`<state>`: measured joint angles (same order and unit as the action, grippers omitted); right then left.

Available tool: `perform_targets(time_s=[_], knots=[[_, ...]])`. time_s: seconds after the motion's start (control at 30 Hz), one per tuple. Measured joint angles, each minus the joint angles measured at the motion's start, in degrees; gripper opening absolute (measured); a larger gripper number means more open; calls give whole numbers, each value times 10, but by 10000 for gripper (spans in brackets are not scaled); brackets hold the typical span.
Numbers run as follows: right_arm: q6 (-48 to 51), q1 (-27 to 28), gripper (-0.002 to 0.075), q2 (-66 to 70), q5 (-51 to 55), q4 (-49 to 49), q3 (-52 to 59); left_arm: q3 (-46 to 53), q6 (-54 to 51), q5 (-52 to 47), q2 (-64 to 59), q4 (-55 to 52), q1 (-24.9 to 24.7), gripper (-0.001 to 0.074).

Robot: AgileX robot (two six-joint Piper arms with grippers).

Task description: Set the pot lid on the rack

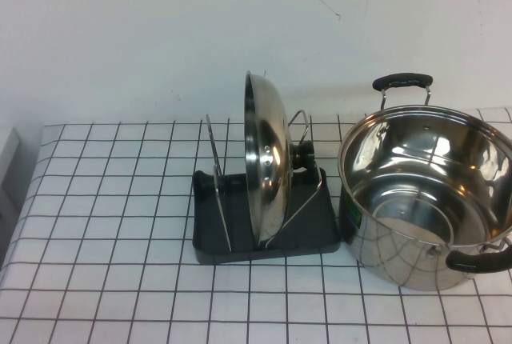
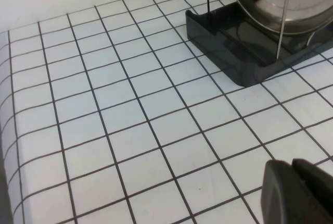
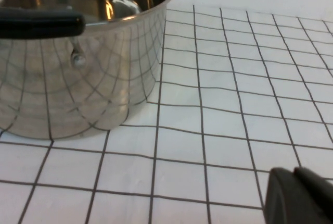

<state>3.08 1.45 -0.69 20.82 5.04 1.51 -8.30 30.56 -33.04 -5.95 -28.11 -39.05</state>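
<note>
The pot lid (image 1: pixel 268 156) stands on edge in the rack (image 1: pixel 264 228), nearly upright, held between the thin silver wire uprights, with its black knob (image 1: pixel 303 154) facing the pot (image 1: pixel 428 192) and its hollow underside turned away from it. The rack, a dark grey tray, sits flat on the tabletop (image 1: pixel 120 280), which is covered in a white cloth with a black grid. The pot, open and shiny with two black handles, stands just beside the rack, on the knob side, close to the tray but I cannot tell whether they touch.

The left pincer (image 2: pixel 296 193) shows only as a dark tip in its own wrist view, low over the cloth, apart from the rack's corner (image 2: pixel 244 57) on the side away from the pot; it is clenched on nothing. The right pincer (image 3: pixel 299 195) is likewise just a dark tip, near the pot (image 3: pixel 78 62) on the side away from the rack, and it is clenched on nothing too
</note>
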Motion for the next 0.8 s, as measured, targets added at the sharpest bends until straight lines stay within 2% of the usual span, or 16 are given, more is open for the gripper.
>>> perform_targets(time_s=[0.27, 0.5, 0.8], knots=[[50, 1, -2, 0, 0, 1, -1, 0, 0, 0, 0, 0, 0, -2], [63, 53, -2, 0, 1, -2, -1, 0, 1, 0, 0, 0, 0, -2], [57, 37, -2, 0, 1, -14, -1, 0, 1, 0, 0, 0, 0, -2]])
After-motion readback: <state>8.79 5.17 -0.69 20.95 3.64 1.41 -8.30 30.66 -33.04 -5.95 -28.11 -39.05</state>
